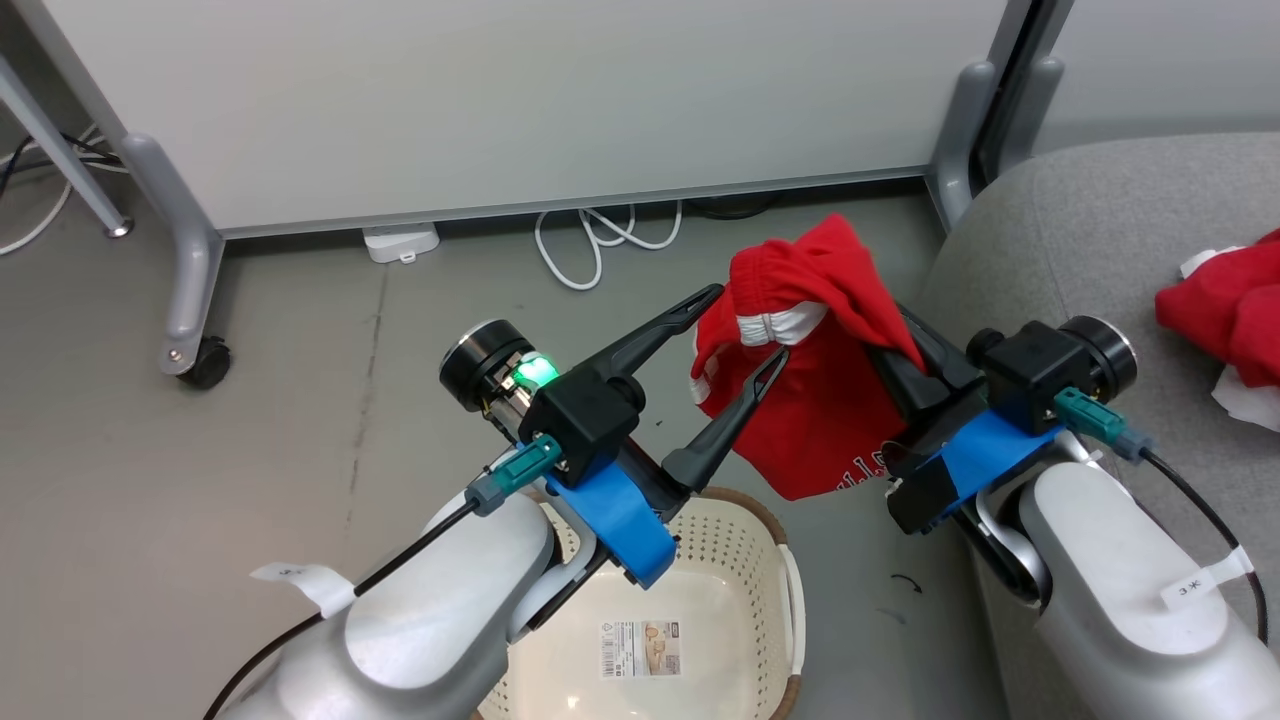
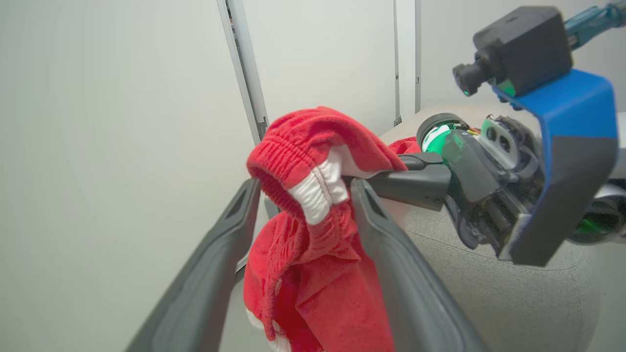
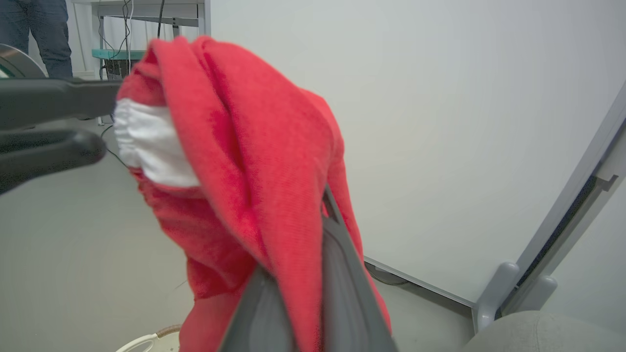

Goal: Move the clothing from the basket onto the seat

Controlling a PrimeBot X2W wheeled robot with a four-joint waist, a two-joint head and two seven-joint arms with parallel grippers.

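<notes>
Right gripper (image 1: 895, 355) is clamped on a red garment (image 1: 810, 400), fingers together with the cloth draped over them, tips hidden under the fabric. The garment hangs in the air, above the floor (image 1: 300, 400), between the basket (image 1: 770, 520) and the sofa (image 1: 1080, 240). White lettering shows near its lower edge.

Left gripper (image 1: 748, 322) has its fingers spread wide, one on each side of the garment's bunched top edge with the white band. In the left wrist view the fabric sits between the two fingers (image 2: 371, 215); cannot tell if they touch it.

The basket is on the floor below the left arm, no clothes in the part that shows, label (image 1: 640, 648) visible on its bottom. A second red garment (image 1: 1225, 305) lies on the sofa at the right, well apart from the grippers. A white cable (image 1: 600, 240) is coiled on the floor by the wall panel.
</notes>
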